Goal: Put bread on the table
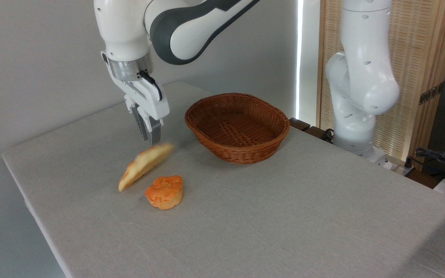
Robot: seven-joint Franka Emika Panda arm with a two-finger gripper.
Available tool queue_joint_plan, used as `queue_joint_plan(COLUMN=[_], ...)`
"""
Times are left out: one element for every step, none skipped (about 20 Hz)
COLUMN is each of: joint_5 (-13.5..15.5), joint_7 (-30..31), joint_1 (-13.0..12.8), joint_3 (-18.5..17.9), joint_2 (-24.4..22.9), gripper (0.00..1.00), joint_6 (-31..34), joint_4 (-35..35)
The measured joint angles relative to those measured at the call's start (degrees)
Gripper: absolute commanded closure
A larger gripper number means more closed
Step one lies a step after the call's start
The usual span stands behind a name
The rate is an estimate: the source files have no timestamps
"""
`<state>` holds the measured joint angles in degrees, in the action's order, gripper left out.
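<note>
Gripper point(150, 136) with fingers nearly together, gripping nothing, just above the tilted, blurred bread point(145, 165) over the table point(284, 216).

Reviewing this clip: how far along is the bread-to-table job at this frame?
Done: the bread is out of the wicker basket, which looks empty.
In hand: the loaf is blurred and tilted just below the gripper, upper end near the fingertips, lower end at the table beside the orange muffin; whether it is gripped or just released is unclear.
Left: bread lying settled, arm clear.
</note>
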<state>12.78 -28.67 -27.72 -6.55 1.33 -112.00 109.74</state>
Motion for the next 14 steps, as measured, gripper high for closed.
queue_joint_plan(joint_5=[0.0, 0.0, 0.0, 0.0, 0.0, 0.0, 0.0, 0.0, 0.0, 0.0, 0.0, 0.0, 0.0, -0.35], joint_7=[0.0, 0.0, 0.02, 0.02, 0.02, 0.02, 0.03, 0.04, 0.05, 0.07, 0.07, 0.03, 0.03, 0.02], joint_1=[-0.01, -0.02, -0.03, -0.04, -0.05, -0.04, 0.0, 0.14, 0.46, 1.02, 1.74, 2.7, 3.68, 5.49], joint_3=[0.25, 0.61, 0.91, 1.1, 1.16, 1.16, 1.16, 1.15, 1.14, 1.12, 1.11, 1.15, 1.48, 2.64], joint_2=[0.51, 1.12, 1.62, 2.04, 2.29, 2.35, 2.34, 2.32, 2.25, 2.05, 1.69, 1.04, 0.44, -0.24], gripper=[0.0, 0.0, 0.0, 0.0, 0.0, 0.0, 0.0, 0.0, 0.0, 0.0, 0.0, 0.0, 0.0, 0.0], joint_6=[-0.12, -0.17, -0.2, -0.24, -0.28, -0.28, -0.28, -0.28, -0.26, -0.1, 0.24, 1.36, 2.76, 4.77], joint_4=[-0.02, -0.05, -0.07, -0.13, -0.28, -0.53, -0.93, -1.44, -2.12, -2.76, -3.36, -4.15, -4.87, -5.82])
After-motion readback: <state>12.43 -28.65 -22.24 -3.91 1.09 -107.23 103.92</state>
